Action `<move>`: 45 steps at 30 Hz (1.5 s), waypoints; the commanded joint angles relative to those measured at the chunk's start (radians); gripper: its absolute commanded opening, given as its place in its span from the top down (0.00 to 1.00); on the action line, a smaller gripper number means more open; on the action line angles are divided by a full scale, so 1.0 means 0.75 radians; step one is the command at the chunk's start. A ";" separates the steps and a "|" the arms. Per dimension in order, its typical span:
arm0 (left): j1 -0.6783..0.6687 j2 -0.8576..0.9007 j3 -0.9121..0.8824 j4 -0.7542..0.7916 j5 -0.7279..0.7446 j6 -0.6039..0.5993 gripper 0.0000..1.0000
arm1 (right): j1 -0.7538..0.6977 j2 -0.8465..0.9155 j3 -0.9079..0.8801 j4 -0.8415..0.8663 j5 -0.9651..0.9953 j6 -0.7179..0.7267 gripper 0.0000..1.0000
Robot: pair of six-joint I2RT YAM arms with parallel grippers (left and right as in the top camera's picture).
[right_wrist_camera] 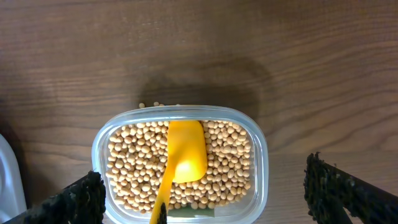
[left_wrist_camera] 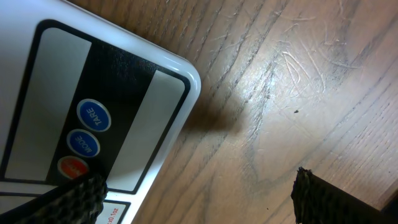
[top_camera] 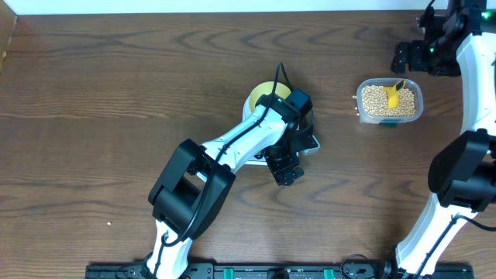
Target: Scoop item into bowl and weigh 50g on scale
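Note:
The pale yellow bowl [top_camera: 262, 93] stands on the white scale [top_camera: 310, 143], both largely hidden under my left arm. In the left wrist view the scale [left_wrist_camera: 168, 93] shows its corner with blue and orange buttons. My left gripper [top_camera: 285, 172] [left_wrist_camera: 199, 208] hovers open over that button edge, holding nothing. The beans [top_camera: 376, 101] [right_wrist_camera: 230, 162] fill a clear tub [top_camera: 415, 105] [right_wrist_camera: 261, 155] at the right, with a yellow scoop [top_camera: 395, 94] [right_wrist_camera: 185, 152] lying in them. My right gripper [top_camera: 403, 56] [right_wrist_camera: 208, 205] hangs open above the tub, its fingers [right_wrist_camera: 348, 193] wide of the tub walls.
A few stray beans [right_wrist_camera: 149, 104] lie on the wooden table just beyond the tub. The right arm's base [top_camera: 465, 178] rises at the bottom edge. A white edge [right_wrist_camera: 9, 168] shows at the far left of the right wrist view.

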 commanded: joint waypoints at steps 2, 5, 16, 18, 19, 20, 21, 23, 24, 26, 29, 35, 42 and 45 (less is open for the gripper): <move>0.005 0.061 -0.009 0.012 -0.014 0.031 0.02 | 0.001 0.004 0.019 -0.001 0.002 0.001 0.01; 0.010 0.067 -0.009 0.013 -0.013 0.031 0.02 | 0.001 0.004 0.019 -0.001 0.001 0.001 0.01; 0.018 0.068 -0.009 0.027 -0.014 0.030 0.02 | 0.001 0.004 0.019 -0.001 0.001 0.001 0.01; 0.018 0.068 -0.009 0.028 -0.014 0.030 0.02 | 0.001 0.004 0.019 -0.001 0.001 0.001 0.01; 0.018 0.068 -0.009 0.029 -0.014 0.030 0.02 | 0.001 0.004 0.019 -0.001 0.002 0.001 0.01; 0.018 0.068 -0.009 0.030 -0.014 0.030 0.02 | 0.001 0.004 0.019 -0.001 0.002 0.001 0.01; 0.018 0.068 -0.009 0.031 -0.014 0.030 0.02 | 0.001 0.004 0.019 -0.001 0.001 0.001 0.01; 0.018 0.068 -0.009 0.037 -0.023 0.030 0.02 | 0.001 0.004 0.019 -0.001 0.001 0.001 0.01; 0.018 0.068 -0.009 0.040 -0.025 0.031 0.02 | 0.001 0.004 0.019 -0.001 0.001 0.001 0.01; 0.018 0.068 -0.009 0.045 -0.035 0.030 0.02 | 0.001 0.004 0.019 -0.001 0.001 0.001 0.01; 0.018 0.069 -0.009 0.052 -0.047 0.030 0.02 | 0.001 0.004 0.019 -0.001 0.001 0.001 0.01; 0.018 0.076 -0.009 0.052 -0.048 0.030 0.02 | 0.001 0.004 0.019 -0.001 0.001 0.001 0.01; 0.018 0.089 -0.009 0.044 -0.043 0.031 0.02 | 0.001 0.004 0.019 -0.001 0.001 0.001 0.01; 0.018 0.093 -0.009 0.041 -0.043 0.036 0.02 | 0.001 0.004 0.019 -0.001 0.002 0.001 0.01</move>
